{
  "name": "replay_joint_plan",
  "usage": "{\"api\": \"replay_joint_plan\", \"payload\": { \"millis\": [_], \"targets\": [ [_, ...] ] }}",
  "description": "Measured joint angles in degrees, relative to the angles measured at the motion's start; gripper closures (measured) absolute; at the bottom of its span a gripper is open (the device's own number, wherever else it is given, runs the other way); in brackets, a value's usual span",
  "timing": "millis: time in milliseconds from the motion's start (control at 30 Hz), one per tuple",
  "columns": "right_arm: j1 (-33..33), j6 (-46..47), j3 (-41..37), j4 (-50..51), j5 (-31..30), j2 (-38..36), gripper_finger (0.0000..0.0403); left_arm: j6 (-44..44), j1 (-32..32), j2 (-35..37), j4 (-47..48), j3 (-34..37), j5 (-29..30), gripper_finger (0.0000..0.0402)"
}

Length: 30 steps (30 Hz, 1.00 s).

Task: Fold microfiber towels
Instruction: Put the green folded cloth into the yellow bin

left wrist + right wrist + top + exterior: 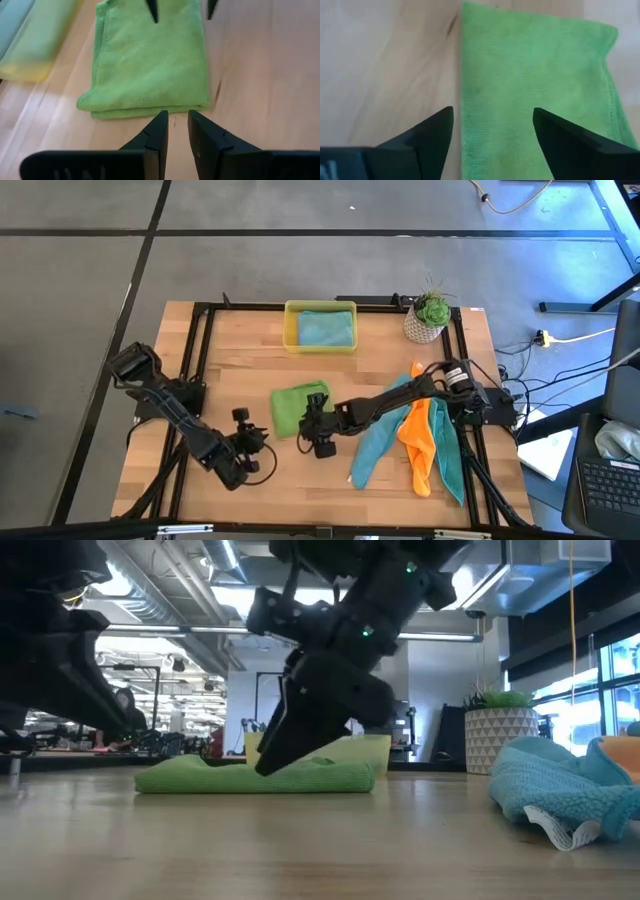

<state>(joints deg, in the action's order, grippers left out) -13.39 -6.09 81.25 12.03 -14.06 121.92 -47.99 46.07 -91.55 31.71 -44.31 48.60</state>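
On the wooden table (240, 340), centre, the folded lime green towel (297, 406) lies flat, well apart from the unfolded towels (425, 438) at the right. Right gripper (317, 432), jaws wide apart, hangs over its edge, holding nothing; move in to the towel and close on it. Left gripper (250, 443), jaws nearly together and empty, waits beside.

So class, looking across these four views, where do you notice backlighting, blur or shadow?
Low view: bright windows behind leave the right gripper a dark silhouette over the green towel. Right wrist view: near fingers soft, towel weave sharper. High view: even light, faint shadows on the table.
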Motion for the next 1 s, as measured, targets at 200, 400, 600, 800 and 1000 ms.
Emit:
{"api": "replay_joint_plan", "payload": {
  "millis": [200, 400, 600, 800, 1000],
  "targets": [
    [0.9, 0.0, 0.9, 0.7, 5.0, 1.3, 0.0135, -0.1, 1.2, 0.0, 1.0, 0.0, -0.1, 0.0335],
    [1.5, 1.1, 1.0, 1.0, 7.2, 2.9, 0.0152, -0.4, 1.2, 0.0, 1.2, 0.0, -0.1, 0.0335],
    [3.5, 1.8, 3.1, 3.8, 9.5, 3.6, 0.0162, -0.9, 1.2, 0.0, 1.4, 0.0, 0.0, 0.0335],
    [5.9, 1.7, 5.2, 3.8, 13.2, 7.6, 0.0170, -1.1, 1.2, 0.0, 1.8, 0.0, 0.1, 0.0335],
    [6.1, 2.5, 5.5, 1.7, 13.1, 9.5, 0.0194, -1.4, 1.4, 0.0, 1.7, 0.0, 0.1, 0.0335]
  ]
}}
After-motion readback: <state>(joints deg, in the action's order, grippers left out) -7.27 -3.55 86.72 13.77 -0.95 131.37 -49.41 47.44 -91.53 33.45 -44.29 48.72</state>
